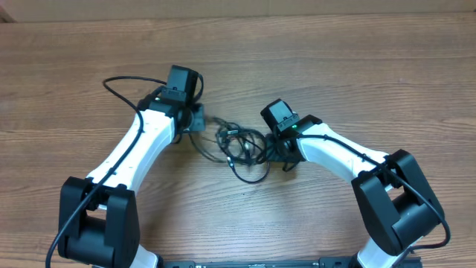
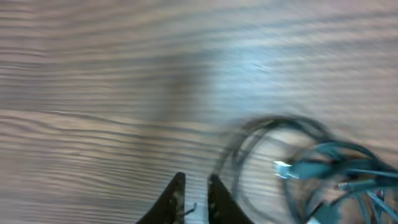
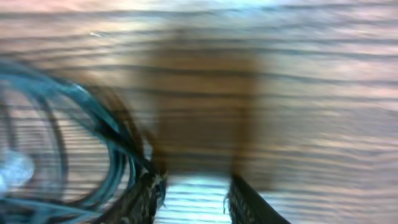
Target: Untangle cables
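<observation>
Two arms: the left arm [image 1: 137,149] and the right arm [image 1: 338,152] both reach in over the wooden bench [image 1: 335,59] toward one knot in the middle.
Left hand [image 2: 196,182]: raised over the wood, just beside the knot's left edge. Its fingertips stand a sliver apart. The wrist view is blurred, so I cannot tell whether a wisp of cord is caught low between them.
Stray strand [image 1: 216,120]: seen from above, one thin cord leads out of the knot toward the left hand.
Cables [image 1: 242,145]: a small dark tangle of loops lying on the bench between the two hands, with one loop sagging toward the near edge. A silver plug tip [image 2: 283,168] shows among the loops in the left wrist view.
Right hand [image 3: 196,194]: spread, with bare wood showing between the fingers and nothing pinched. The loops run just beside one finger, outside the gap.
Step in hand, as I judge it: getting a hold on each side of the knot so it can be drawn apart.
Doing it well: each hand should take a single strand rather than a bunch, ideally close to a plug end. The right hand needs to shift toward the loops so a cord sits inside its gap before it closes. Then draw outward slowly and watch whether the loops slacken or cinch.
Risk: pulling both ways on the same cord would likely tighten the knot or drag the whole tangle across the bench.
</observation>
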Robot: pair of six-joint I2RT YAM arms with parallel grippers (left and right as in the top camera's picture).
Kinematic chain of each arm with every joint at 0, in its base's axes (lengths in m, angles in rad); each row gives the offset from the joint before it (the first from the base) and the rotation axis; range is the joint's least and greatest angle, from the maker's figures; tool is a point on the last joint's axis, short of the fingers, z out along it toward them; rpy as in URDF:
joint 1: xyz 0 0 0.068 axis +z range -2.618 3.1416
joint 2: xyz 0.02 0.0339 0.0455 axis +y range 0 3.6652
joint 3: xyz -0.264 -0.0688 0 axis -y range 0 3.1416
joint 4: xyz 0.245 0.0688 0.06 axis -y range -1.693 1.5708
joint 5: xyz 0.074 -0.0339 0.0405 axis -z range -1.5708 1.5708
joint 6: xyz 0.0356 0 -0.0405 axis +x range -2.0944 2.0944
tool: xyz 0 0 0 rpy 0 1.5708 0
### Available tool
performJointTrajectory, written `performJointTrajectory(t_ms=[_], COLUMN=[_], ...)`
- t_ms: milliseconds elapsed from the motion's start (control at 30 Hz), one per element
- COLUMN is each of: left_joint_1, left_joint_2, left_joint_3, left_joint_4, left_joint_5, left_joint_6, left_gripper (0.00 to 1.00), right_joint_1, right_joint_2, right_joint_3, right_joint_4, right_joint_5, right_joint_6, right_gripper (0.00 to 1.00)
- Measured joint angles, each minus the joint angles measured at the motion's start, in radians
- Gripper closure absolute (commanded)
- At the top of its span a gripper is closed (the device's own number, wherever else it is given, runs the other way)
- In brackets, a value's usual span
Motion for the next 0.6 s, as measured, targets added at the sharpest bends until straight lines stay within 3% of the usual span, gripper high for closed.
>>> performJointTrajectory(t_ms=[300,600], left_joint_1=[0.03,0.03], left_joint_2=[0.001,0.161], left_joint_3=[0.0,0.002], left_joint_4=[0.025,0.138], left_joint_5=[-0.017,0.229], left_joint_6=[-0.002,0.114], left_gripper=[0.65,0.5], right_joint_1=[-0.005,-0.005], right_joint_2=[0.0,0.0], right_joint_3=[-0.001,-0.001], right_joint_4=[-0.004,-0.004], right_joint_5=[0.036,0.041], right_joint_6=[-0.004,-0.003], right_gripper=[0.63,0.63])
